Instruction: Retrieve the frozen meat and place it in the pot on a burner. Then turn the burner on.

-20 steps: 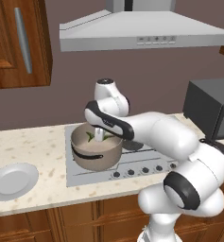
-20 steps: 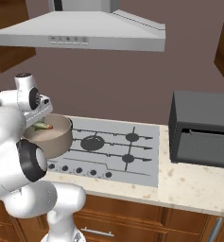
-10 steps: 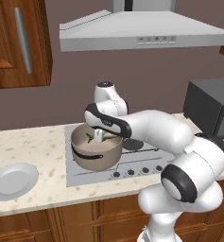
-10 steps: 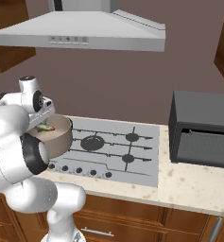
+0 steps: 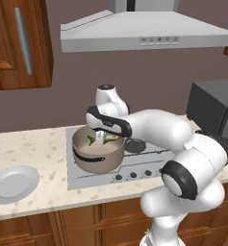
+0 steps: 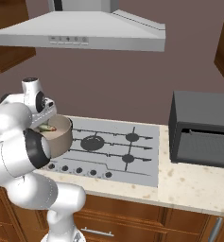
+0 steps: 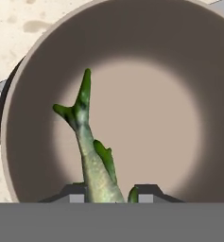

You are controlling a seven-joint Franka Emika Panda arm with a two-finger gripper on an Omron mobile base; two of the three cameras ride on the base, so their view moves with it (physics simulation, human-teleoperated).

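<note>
The arm reaches forward-left, end effector (image 5: 100, 139) pointing down, fingers nearly closed.

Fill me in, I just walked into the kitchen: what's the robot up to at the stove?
The arm's end effector is lowered into the pot on the stove's front-left burner, holding the frozen fish tail-first above the pot's pale floor. The fish is still gripped, not released. The burner knobs are untouched, and a plate sits on the counter.

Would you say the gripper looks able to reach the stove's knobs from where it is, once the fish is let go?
Probably yes. The gripper, shut on the fish, hangs inside the pot; the knobs sit just beyond the pot, with nothing over them.
</note>
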